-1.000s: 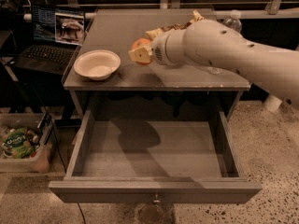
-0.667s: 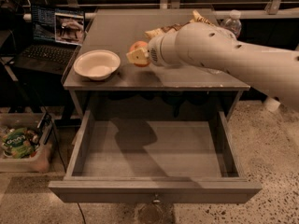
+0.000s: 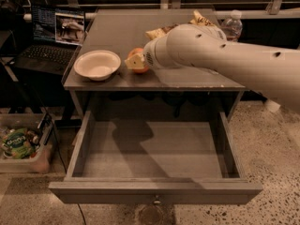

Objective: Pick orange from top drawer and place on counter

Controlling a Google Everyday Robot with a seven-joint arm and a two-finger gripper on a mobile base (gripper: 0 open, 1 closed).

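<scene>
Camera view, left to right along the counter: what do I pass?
Left to right: bowl → orange, with the gripper against its near-left side → bottle at the far right corner.

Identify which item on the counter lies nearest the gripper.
The orange, right at the gripper near the counter's front edge. The white bowl sits apart beside it; the chip bag and water bottle lie farther back.

- The gripper, clasping the orange, sank slightly toward the counter, beside the white bowl.
- The arm dropped with it, nearer the counter's front edge.
</scene>
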